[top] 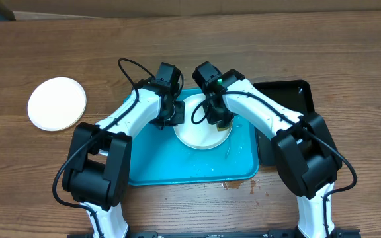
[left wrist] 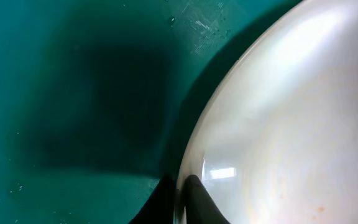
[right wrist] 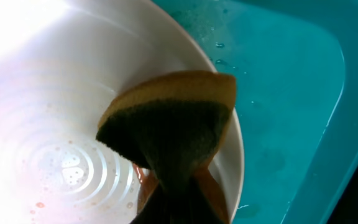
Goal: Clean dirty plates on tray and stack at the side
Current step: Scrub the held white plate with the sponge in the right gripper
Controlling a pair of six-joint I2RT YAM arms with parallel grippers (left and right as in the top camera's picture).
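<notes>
A white plate lies on the turquoise tray. My left gripper is shut on the plate's left rim; the left wrist view shows the fingers pinching the edge of the plate over the tray. My right gripper is shut on a sponge, yellow with a dark green scrub side, pressed on the plate's wet inner face, which carries small reddish specks. Another white plate lies on the table at the far left. A third plate is not in view.
A narrow black tray sits to the right of the turquoise tray. Water drops and a small wet patch lie at the turquoise tray's front edge. The tray floor right of the plate is wet.
</notes>
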